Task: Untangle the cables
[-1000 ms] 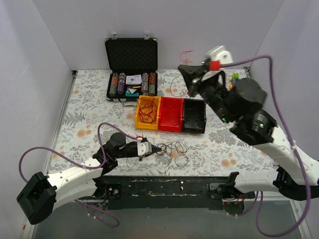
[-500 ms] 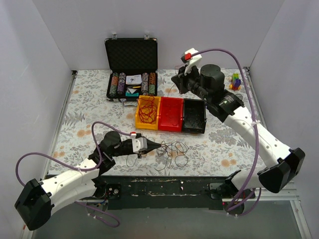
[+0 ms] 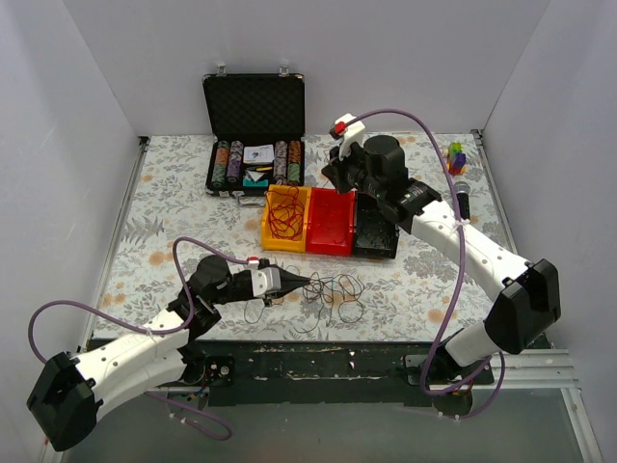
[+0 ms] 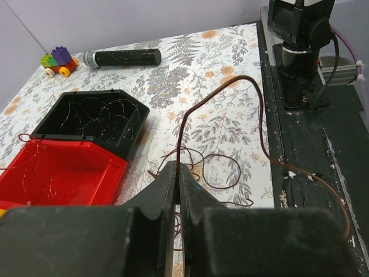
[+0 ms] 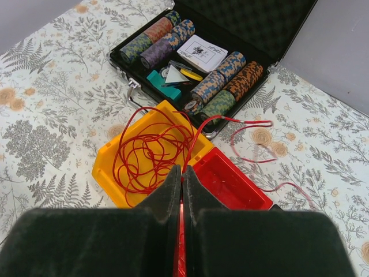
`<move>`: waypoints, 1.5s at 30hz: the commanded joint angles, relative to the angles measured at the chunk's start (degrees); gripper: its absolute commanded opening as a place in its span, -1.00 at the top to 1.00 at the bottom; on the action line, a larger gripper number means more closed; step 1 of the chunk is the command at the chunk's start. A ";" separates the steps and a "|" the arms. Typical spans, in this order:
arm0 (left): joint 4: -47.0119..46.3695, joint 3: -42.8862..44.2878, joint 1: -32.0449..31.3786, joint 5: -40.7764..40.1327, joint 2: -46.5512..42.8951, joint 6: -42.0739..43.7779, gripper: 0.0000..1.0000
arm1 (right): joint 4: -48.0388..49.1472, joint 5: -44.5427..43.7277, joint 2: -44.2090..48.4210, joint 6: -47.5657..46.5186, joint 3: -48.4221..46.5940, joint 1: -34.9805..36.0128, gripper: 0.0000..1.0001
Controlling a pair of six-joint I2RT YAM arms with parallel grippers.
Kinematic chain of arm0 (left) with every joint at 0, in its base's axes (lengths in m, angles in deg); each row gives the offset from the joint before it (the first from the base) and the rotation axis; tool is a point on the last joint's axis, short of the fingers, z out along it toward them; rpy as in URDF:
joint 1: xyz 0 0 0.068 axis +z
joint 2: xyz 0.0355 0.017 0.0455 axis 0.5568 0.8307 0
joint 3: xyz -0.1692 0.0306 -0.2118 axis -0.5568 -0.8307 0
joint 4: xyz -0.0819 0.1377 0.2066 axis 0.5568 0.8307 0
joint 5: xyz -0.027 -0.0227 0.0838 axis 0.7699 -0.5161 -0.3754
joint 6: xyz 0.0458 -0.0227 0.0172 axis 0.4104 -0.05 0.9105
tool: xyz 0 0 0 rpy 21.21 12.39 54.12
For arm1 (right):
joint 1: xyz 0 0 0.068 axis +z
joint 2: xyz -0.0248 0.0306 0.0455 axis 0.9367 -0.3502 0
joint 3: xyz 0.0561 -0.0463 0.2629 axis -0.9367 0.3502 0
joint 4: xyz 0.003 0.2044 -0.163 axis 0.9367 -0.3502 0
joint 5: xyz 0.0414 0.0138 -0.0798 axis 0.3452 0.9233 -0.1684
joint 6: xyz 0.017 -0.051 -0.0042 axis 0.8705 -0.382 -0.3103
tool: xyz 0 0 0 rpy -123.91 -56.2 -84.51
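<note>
A loose nest of thin dark brown cables (image 3: 333, 292) lies on the flowered table near the front edge. My left gripper (image 3: 307, 281) is shut on one dark brown cable (image 4: 230, 81), which arcs up from the fingertips and runs off to the right. My right gripper (image 3: 333, 177) hovers by the far end of the bins, shut on a red cable (image 5: 230, 120). That cable rises from the jaws and loops over the table beside the case. A yellow bin (image 3: 271, 241) holds a coil of red cables (image 5: 147, 151). The red bin (image 5: 230, 183) sits next to it.
A black bin (image 3: 376, 224) with a few thin wires stands right of the red bin. An open poker-chip case (image 3: 254, 125) is at the back. A toy car of blocks (image 3: 456, 156) and a black microphone (image 3: 463, 201) lie at the back right. The table's black front rail (image 4: 311, 144) is close to the nest.
My right arm has swung down and left from high at the back right to the far end of the bins, bringing the red cable. My left gripper has risen a little with the brown cable.
</note>
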 commanded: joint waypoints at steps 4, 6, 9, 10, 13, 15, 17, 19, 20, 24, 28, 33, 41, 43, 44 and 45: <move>-0.20 -0.94 0.72 0.79 -0.98 0.20 1.00 | 4.67 0.24 2.04 -1.40 1.36 -0.27 0.97; -0.12 -0.77 0.73 0.87 -0.89 0.29 1.00 | 6.51 0.07 3.09 -2.01 3.38 -0.19 0.97; 0.23 -0.42 0.90 0.96 -0.72 0.29 1.00 | 8.63 -0.02 3.71 -3.24 5.93 -0.27 0.97; 0.15 -0.41 1.08 1.05 -0.71 0.29 1.00 | 9.15 -0.02 3.71 -3.85 6.46 -0.27 0.97; 0.24 -0.41 1.25 1.23 -0.63 0.12 1.00 | 9.25 -0.46 3.28 -4.91 6.81 -0.27 0.97; 0.24 -0.41 1.34 1.31 -0.63 0.03 1.00 | 8.98 -0.63 3.01 -5.26 6.90 -0.19 0.97; 0.15 -0.41 1.43 1.40 -0.45 0.03 1.00 | 9.33 -0.81 3.27 -4.91 7.78 -0.27 0.97; 0.15 -0.50 1.43 1.40 -0.45 0.03 1.00 | 10.30 -0.90 3.97 -4.39 9.79 -0.27 0.97; 0.15 -0.50 1.43 1.40 -0.36 0.03 1.00 | 10.74 -1.07 4.33 -4.12 10.76 -0.27 0.97; 0.06 -0.42 1.34 1.49 -0.19 0.11 1.00 | 12.41 -1.07 5.03 -3.86 13.93 -0.27 0.97; 0.06 -0.41 1.43 1.58 -0.10 0.03 1.00 | 13.47 -1.60 4.24 -4.65 14.99 -0.27 0.97; 0.06 -0.50 1.52 1.67 -0.01 0.03 1.00 | 13.03 -1.60 3.80 -4.30 14.37 -0.27 0.97; 0.15 -0.77 1.60 1.67 -0.10 0.55 1.00 | 13.90 -1.78 5.21 -2.19 18.41 -0.27 0.97; 0.06 -0.68 1.60 1.67 -0.10 0.64 1.00 | 14.08 -1.69 5.38 -1.84 19.20 -0.27 0.97; -0.03 -0.77 1.60 1.67 -0.10 0.64 1.00 | 14.08 -1.43 5.30 -1.75 19.29 -0.27 0.97; -0.12 -0.77 1.60 1.67 -0.10 0.64 1.00 | 14.08 -1.16 5.04 -1.66 19.30 -0.27 0.97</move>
